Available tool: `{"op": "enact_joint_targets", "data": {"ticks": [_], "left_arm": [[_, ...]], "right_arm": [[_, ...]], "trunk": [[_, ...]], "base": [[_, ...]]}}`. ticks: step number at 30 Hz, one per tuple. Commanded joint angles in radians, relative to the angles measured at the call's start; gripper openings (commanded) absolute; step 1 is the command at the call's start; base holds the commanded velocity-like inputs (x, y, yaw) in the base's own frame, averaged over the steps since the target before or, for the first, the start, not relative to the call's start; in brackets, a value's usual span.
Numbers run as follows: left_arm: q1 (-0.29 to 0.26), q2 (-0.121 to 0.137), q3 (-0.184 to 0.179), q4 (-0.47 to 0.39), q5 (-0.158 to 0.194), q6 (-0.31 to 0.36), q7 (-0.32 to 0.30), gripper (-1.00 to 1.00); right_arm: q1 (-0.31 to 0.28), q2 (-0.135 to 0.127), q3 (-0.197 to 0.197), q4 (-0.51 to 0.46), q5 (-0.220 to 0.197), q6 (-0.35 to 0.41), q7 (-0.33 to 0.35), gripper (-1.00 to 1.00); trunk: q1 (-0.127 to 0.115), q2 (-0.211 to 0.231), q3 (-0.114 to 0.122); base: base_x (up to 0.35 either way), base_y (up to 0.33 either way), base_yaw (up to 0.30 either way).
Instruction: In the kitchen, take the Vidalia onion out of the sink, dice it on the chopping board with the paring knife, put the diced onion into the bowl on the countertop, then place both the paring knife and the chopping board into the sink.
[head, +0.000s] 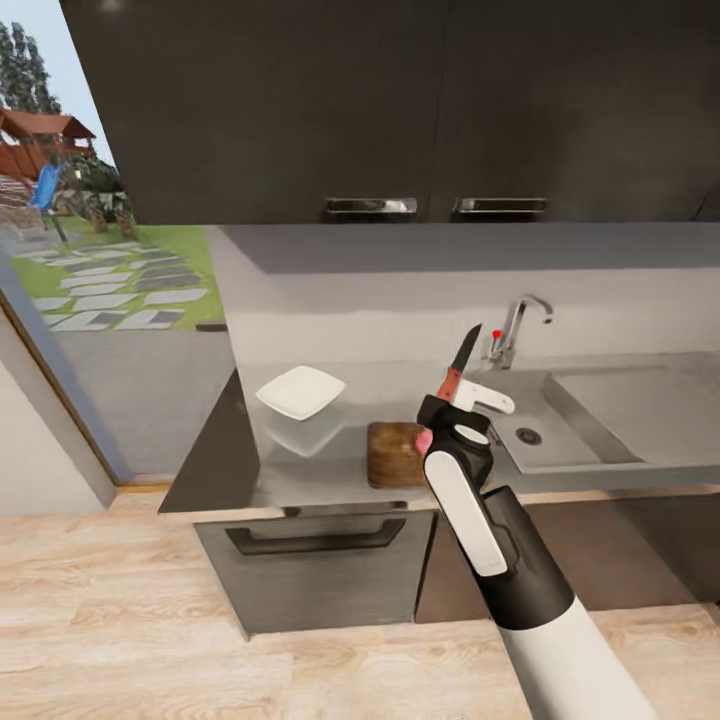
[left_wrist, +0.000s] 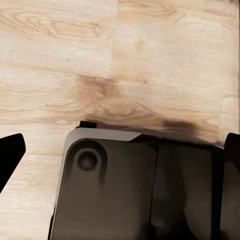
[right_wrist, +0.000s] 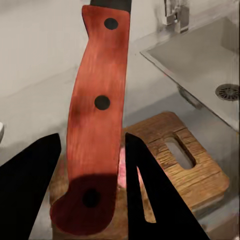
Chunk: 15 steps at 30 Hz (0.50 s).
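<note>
One shallow white squarish bowl (head: 301, 391), one dark brown wooden chopping board (head: 394, 455) and one light-grey rectangular sink (head: 560, 420) with one chrome tap (head: 518, 325) are seen on the glossy grey worktop (head: 215, 470). The board lies between bowl and sink, its slot toward the sink. One red-handled paring knife (head: 458, 370) is clamped in the right hand (right_wrist: 92, 165), raised over the board, blade tilted up. The left hand (left_wrist: 120, 150) is held above the wooden floor (left_wrist: 150, 60) with fingers spread.
</note>
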Motion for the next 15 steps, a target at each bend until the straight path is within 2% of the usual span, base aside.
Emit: {"op": "enact_joint_targets", "data": {"ticks": [1,5,8,11,13,14,15], "left_arm": [[0.000,0.001,-0.002,-0.001,0.010,0.000,-0.001,1.00],[0.000,0.001,-0.002,0.002,0.010,0.000,-0.001,1.00],[0.000,0.001,-0.001,0.004,0.010,0.000,-0.001,1.00],[0.000,0.001,-0.002,0.008,0.010,0.000,-0.001,1.00],[0.000,0.001,-0.002,0.009,0.010,0.000,-0.001,1.00],[0.000,0.001,-0.001,0.009,0.010,0.000,-0.001,1.00],[0.000,0.001,-0.001,0.009,0.010,0.000,-0.001,1.00]], "right_arm": [[-0.002,-0.004,0.005,-0.001,-0.006,0.007,-0.006,-1.00],[-0.001,-0.014,0.012,-0.001,-0.006,0.010,-0.005,-1.00],[-0.001,-0.033,0.028,-0.001,-0.006,0.011,-0.005,-1.00],[-0.001,-0.067,0.109,-0.001,-0.006,0.011,-0.005,-1.00],[-0.001,-0.104,0.208,-0.001,0.001,0.010,-0.005,-1.00],[-0.001,-0.113,0.236,-0.001,0.004,0.010,-0.005,-1.00],[-0.001,-0.129,0.294,-0.001,0.012,0.009,-0.006,-1.00]], "trunk": [[0.000,-0.001,0.000],[0.000,-0.001,0.004],[0.000,-0.001,0.004],[0.000,-0.001,0.005],[0.000,-0.001,0.005],[0.000,-0.001,0.005],[0.000,-0.001,0.005]], "base": [[-0.146,-0.273,-0.217],[-0.138,-0.273,-0.170],[-0.110,-0.273,-0.053],[-0.059,-0.237,-0.016],[-0.022,-0.113,-0.006],[-0.014,-0.070,-0.004],[-0.009,-0.045,-0.002]]}}
